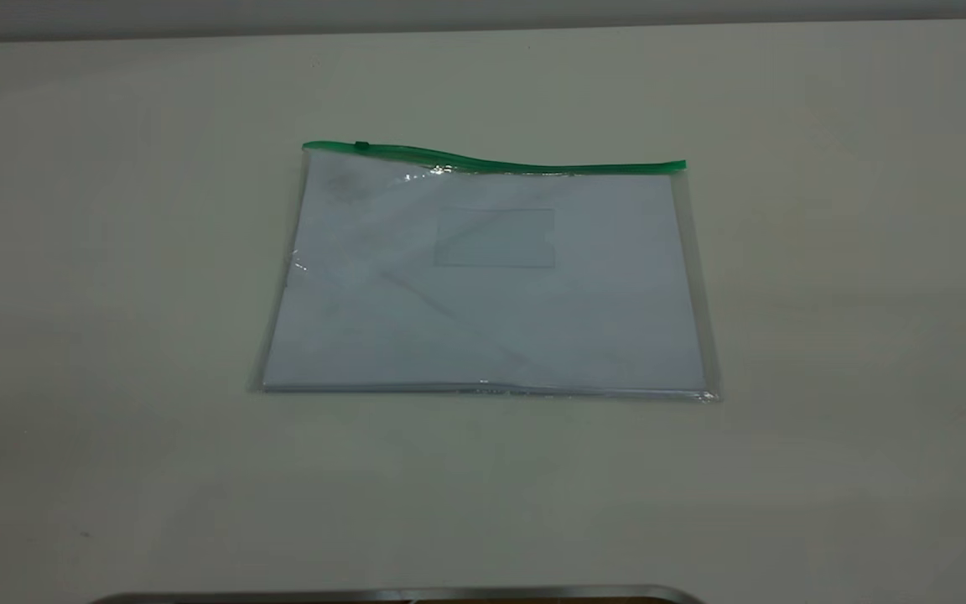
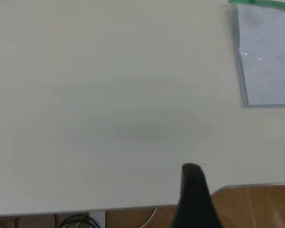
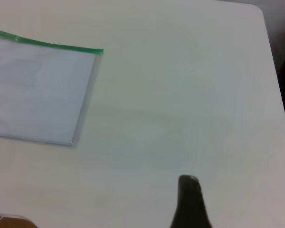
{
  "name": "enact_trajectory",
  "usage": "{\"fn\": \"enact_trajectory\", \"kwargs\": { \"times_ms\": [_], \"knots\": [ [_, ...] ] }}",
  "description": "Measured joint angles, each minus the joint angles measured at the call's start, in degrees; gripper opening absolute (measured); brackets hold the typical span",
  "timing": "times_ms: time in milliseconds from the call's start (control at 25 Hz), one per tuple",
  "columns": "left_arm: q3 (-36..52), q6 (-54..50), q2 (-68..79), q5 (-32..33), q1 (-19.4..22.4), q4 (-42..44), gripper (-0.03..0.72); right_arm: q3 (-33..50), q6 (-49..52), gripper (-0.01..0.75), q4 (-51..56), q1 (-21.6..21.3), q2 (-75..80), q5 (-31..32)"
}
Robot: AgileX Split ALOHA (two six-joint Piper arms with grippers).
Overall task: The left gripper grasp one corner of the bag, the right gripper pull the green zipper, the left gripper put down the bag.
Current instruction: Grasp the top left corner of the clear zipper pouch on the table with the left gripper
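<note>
Bag (image 1: pixel 487 285) lies flat in the middle of the worktop (image 1: pixel 827 335), nothing holding it. Left of the bag and well apart from it, the left gripper (image 2: pixel 194 199) shows only one dark tip, so I cannot tell if it is spread. It should pinch the corner (image 1: pixel 309 151) by the green zipper (image 1: pixel 491 159), near the slider (image 1: pixel 360 147). Right of the bag, the right gripper (image 3: pixel 190 204) waits; I cannot tell its state either.
</note>
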Motion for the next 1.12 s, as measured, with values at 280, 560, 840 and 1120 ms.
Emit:
{"fn": "enact_trajectory", "kwargs": {
  "times_ms": [280, 560, 840, 1120],
  "knots": [
    [0.0, 0.0, 0.0, 0.0, 0.0, 0.0, 0.59, 0.0, 0.0, 0.579, 0.0, 0.0, 0.0, 0.0],
    [0.0, 0.0, 0.0, 0.0, 0.0, 0.0, 0.59, 0.0, 0.0, 0.579, 0.0, 0.0, 0.0, 0.0],
    [0.0, 0.1, 0.3, 0.0, 0.0, 0.0, 0.59, 0.0, 0.0, 0.579, 0.1, 0.0, 0.0, 0.0],
    [-3.5, 0.1, 13.5, -5.8, 0.0, 0.0, 0.59, -1.5, 0.4, 0.579, 0.1, 0.0, 0.0, -4.2]
  ]
}}
